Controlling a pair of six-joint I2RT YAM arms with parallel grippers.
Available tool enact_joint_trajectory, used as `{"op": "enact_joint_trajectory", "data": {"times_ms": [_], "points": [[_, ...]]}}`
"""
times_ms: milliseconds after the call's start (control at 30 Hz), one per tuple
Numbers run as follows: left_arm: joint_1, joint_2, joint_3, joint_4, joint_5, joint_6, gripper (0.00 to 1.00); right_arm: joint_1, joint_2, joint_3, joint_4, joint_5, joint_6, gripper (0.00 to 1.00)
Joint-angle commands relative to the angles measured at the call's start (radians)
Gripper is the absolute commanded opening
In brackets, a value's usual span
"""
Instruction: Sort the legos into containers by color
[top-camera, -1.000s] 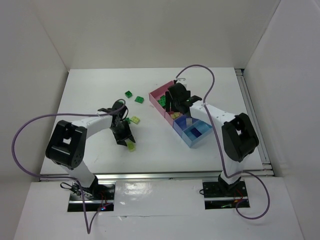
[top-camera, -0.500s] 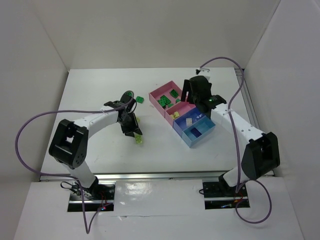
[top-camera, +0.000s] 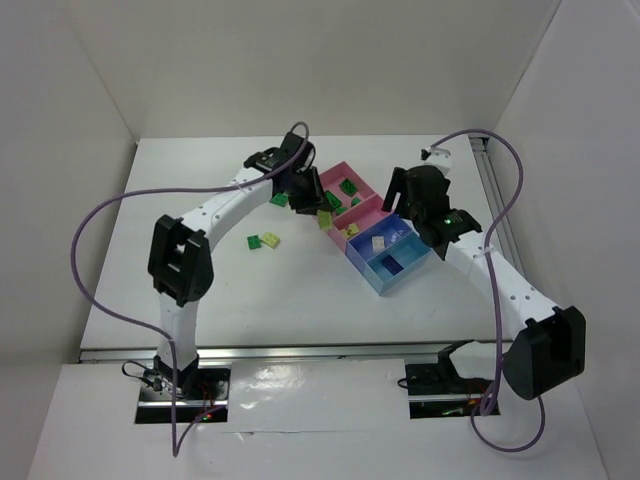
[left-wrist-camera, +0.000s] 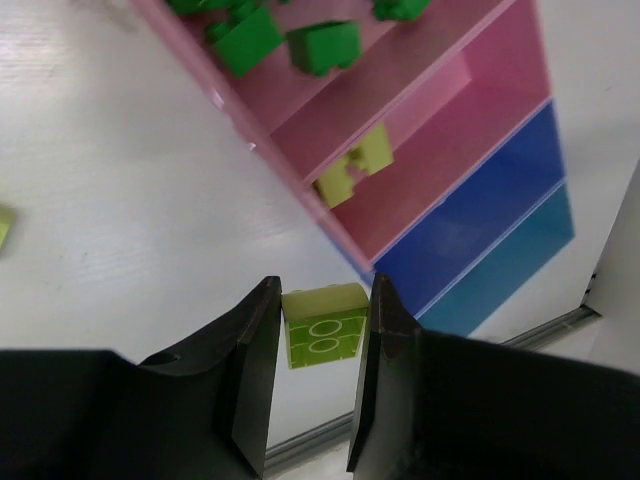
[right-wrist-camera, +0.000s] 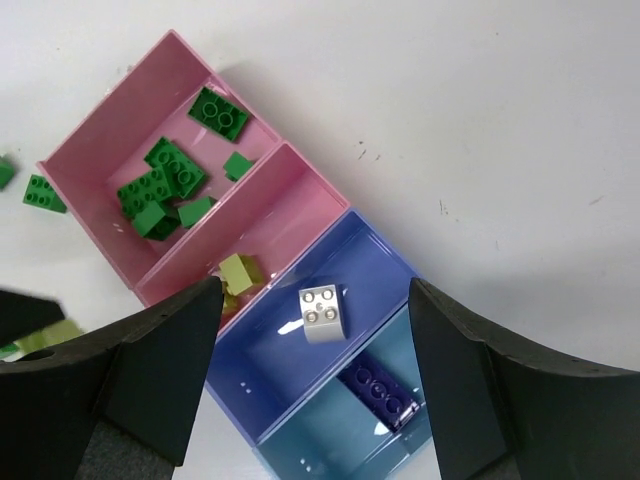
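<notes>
My left gripper (left-wrist-camera: 318, 330) is shut on a lime lego (left-wrist-camera: 325, 325) and holds it well above the table beside the second pink bin (top-camera: 362, 212). That bin has a lime lego (left-wrist-camera: 355, 165) in it. The first pink bin (right-wrist-camera: 120, 130) holds several dark green legos (right-wrist-camera: 170, 180). A cream-white lego (right-wrist-camera: 322, 315) lies in the blue bin (right-wrist-camera: 380, 260). A dark purple lego (right-wrist-camera: 378, 392) lies in the light blue bin (right-wrist-camera: 320, 440). My right gripper (right-wrist-camera: 315, 300) hangs open and empty above the containers.
Loose on the table left of the bins are a dark green lego (top-camera: 279, 199), another green one (top-camera: 256, 240) and a lime one (top-camera: 270, 240). White walls enclose the table on three sides. A metal rail (top-camera: 495, 220) runs along the right edge.
My left arm has carried the lime lego from the middle of the table up to the pink bins. My right arm has swung back to the right, off the bins.
</notes>
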Motion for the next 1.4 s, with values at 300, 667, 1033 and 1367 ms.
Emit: {"op": "enact_joint_trajectory", "data": {"times_ms": [300,667,1033,1367], "points": [[-0.070,0.358,0.544,-0.053,0.077,0.008,0.69,-0.082,-0.052,-0.015,-0.019,-0.030,0.005,0.82],[0.056,0.007,0.118,-0.053,-0.103,0.101,0.63,-0.026,0.020,0.003,0.080,-0.281,-0.044,0.80],[0.385,-0.257,-0.404,-0.035,-0.167,0.147,0.82,0.355,0.481,0.327,0.096,-0.440,-0.345,0.83],[0.453,-0.197,-0.464,0.011,-0.079,0.187,0.81,0.401,0.873,0.663,0.034,-0.503,-0.380,0.84]]}}
